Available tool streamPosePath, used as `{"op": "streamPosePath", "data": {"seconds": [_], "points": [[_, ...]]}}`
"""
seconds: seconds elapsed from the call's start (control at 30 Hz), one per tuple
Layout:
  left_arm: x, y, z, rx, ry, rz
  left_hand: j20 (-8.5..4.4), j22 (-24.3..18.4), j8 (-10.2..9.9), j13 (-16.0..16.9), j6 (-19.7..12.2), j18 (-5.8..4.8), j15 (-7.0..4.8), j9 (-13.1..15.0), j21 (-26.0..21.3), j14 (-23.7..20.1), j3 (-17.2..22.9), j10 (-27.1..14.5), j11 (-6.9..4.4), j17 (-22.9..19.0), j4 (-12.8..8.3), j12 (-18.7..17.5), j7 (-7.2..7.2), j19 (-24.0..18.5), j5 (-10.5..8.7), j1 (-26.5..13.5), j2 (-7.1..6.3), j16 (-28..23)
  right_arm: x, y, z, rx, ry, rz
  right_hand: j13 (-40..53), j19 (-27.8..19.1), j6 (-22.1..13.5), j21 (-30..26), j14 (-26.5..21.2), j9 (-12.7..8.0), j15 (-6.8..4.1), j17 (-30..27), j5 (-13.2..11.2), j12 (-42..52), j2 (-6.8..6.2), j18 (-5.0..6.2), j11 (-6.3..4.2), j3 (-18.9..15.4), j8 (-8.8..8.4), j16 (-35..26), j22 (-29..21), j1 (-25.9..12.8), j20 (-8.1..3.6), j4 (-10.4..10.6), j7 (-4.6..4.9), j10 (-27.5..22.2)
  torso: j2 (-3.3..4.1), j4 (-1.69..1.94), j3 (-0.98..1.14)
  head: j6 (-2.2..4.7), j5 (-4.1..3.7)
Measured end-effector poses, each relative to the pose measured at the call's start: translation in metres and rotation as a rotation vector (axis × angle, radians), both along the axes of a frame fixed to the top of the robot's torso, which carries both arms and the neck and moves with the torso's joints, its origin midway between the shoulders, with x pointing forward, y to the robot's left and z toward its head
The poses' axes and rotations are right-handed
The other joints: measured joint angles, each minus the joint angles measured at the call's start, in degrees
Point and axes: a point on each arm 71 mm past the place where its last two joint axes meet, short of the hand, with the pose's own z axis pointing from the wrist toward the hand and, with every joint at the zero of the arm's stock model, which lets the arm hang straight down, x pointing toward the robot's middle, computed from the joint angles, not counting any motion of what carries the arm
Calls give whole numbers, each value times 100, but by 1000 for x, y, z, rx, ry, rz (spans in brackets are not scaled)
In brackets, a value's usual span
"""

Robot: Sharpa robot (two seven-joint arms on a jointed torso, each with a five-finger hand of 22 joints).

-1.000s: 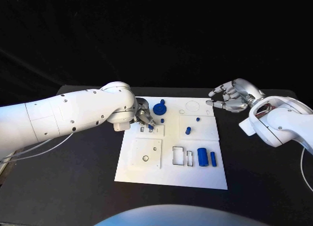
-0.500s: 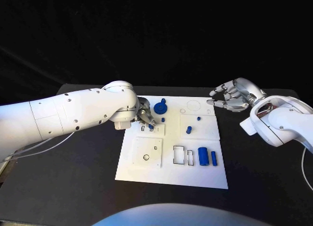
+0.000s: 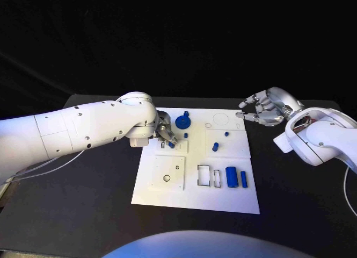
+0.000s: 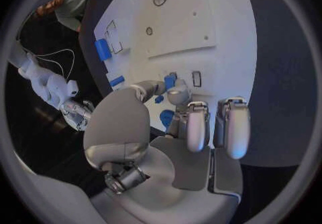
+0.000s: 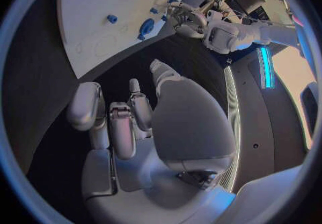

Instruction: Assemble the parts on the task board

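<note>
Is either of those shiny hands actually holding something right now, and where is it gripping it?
The left hand pinches a small blue part by its end, over the task board. The right hand holds nothing.

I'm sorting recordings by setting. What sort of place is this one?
Probably a robotics lab test bench: a black table under dark surrounds, a white task board with cut-out slots and small blue parts, worked by two robot arms.
</note>
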Motion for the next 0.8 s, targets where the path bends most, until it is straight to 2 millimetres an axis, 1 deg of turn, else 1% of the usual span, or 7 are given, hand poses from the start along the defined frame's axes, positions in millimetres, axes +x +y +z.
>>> {"op": "streamPosePath", "data": {"seconds": [0.17, 0.23, 0.27, 0.3, 0.8], "points": [[0, 0, 0, 5, 1, -6, 0, 0, 1, -7, 3, 0, 0, 10, 0, 0, 0, 0, 0, 0, 0, 0, -3, 0, 33, -8, -8, 0, 0, 0, 0, 0, 0, 0, 0, 0, 0, 0, 0, 10, 0, 0, 0, 0, 0, 0, 0, 0, 0, 0, 0, 0, 0, 0, 0, 0, -1, 2, 2, 9, -5], [0, -1, 0, 7, 0, -8, -20, 0, 1, -14, 11, 0, 0, 28, 0, 0, 0, 0, 0, 0, 0, -21, -11, -20, 33, -22, -22, 0, 0, 0, 0, 0, 0, 1, 0, 0, 0, 0, 0, 10, 0, 0, 0, 0, 0, 0, 0, 0, 0, 0, 0, 0, 0, 0, 0, 0, -1, 2, 3, 6, -3], [0, -1, 0, 8, 0, -9, -21, 0, 1, -13, 11, 1, 0, 29, 0, 0, 78, 0, 0, 0, -78, -21, -11, -21, 33, -22, -21, 0, 0, 0, 0, 0, 0, 1, 0, 0, 0, 0, 0, 9, 0, 0, 0, 0, 0, 0, 0, 0, 0, 0, 0, 0, 0, 0, 0, 0, -1, 2, 3, 3, -1], [-1, -1, 0, 9, 0, -10, -21, 0, 1, -14, 12, 1, 0, 29, 0, 0, 221, 0, 0, 0, -221, -21, -11, -21, 32, -22, -22, 0, 0, 0, 0, 0, 0, 1, 0, 0, 0, 0, 0, 9, 0, 0, 0, 0, 0, 0, 0, 0, 0, 0, 0, 0, 0, 0, 0, 0, -1, 2, 3, 1, -1], [0, -3, -2, 14, -2, -15, -20, 0, 25, -13, 22, 1, 0, 16, 0, 0, 221, -1, 1, 5, -221, -21, 0, -21, 31, -21, -21, 0, 0, 1, 0, 0, 1, 2, 0, 0, 0, 0, 0, 9, 0, 0, 0, 0, 0, 0, 0, 0, 0, 0, 0, 0, 0, 0, 0, 0, 2, 0, 7, -24, 6]]}}
